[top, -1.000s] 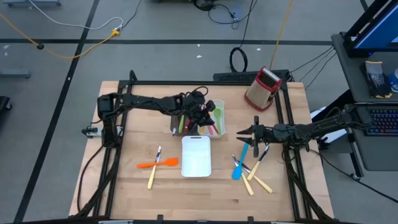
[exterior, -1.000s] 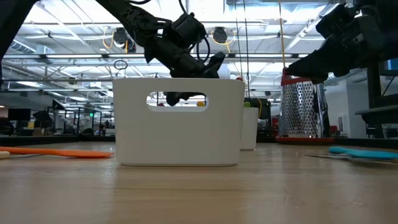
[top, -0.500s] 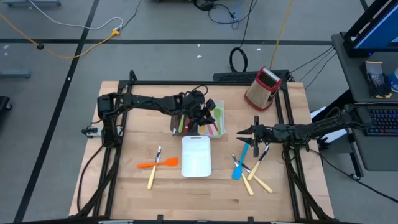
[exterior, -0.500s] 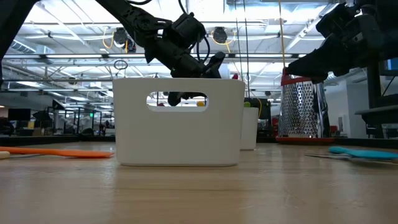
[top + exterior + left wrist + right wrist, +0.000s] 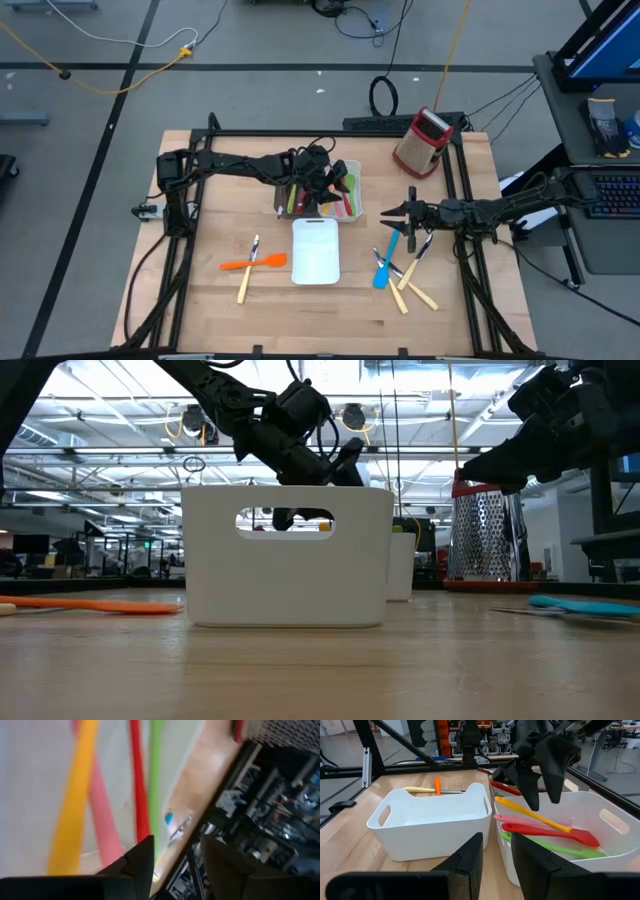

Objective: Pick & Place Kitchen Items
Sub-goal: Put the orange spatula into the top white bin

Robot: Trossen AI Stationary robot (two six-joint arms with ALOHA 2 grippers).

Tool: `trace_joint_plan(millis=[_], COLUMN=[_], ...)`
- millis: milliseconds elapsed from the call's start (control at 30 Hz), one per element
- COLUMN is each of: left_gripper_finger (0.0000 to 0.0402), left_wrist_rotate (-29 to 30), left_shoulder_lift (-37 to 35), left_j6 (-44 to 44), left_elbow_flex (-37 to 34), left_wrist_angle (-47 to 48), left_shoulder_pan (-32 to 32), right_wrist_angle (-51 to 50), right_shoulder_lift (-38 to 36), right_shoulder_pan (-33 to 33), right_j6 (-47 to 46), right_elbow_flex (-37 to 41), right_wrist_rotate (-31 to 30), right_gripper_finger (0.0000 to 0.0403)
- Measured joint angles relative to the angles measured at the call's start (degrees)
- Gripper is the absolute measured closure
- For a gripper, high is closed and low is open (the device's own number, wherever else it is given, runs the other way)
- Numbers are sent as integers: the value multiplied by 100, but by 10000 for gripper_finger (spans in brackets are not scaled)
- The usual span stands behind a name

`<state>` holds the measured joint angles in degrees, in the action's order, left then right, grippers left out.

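Above the far tray (image 5: 352, 196): left gripper (image 5: 333, 182), fingers spread slightly, holding nothing. Inside, seen from both wrists: yellow, pink, red (image 5: 547, 833) and green utensils lying loose. Right gripper (image 5: 392, 212), parted and empty, near the blue spatula (image 5: 384, 259) and knives (image 5: 410, 285). Left of the near tray (image 5: 316, 250): orange spatula (image 5: 253, 263).

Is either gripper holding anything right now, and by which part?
No. The left gripper hangs open over the white bin of utensils; the right gripper is open and empty.
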<state>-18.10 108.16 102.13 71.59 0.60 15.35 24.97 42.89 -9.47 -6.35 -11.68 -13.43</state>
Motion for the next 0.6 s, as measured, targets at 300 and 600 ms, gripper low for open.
trace_joint_plan(millis=[300, 600], left_gripper_finger=[235, 267], left_wrist_rotate=[-249, -307], left_shoulder_lift=[-58, -255], left_j6=[-393, -886], left_elbow_flex=[0, 2], left_wrist_angle=[-714, -769], left_shoulder_pan=[-27, -308], right_wrist_angle=[0, -1], right_shoulder_lift=[0, 0], right_shoulder_pan=[1, -1], right_j6=[0, 1], right_elbow_flex=[0, 0], right_wrist_rotate=[0, -1], right_gripper_finger=[310, 310])
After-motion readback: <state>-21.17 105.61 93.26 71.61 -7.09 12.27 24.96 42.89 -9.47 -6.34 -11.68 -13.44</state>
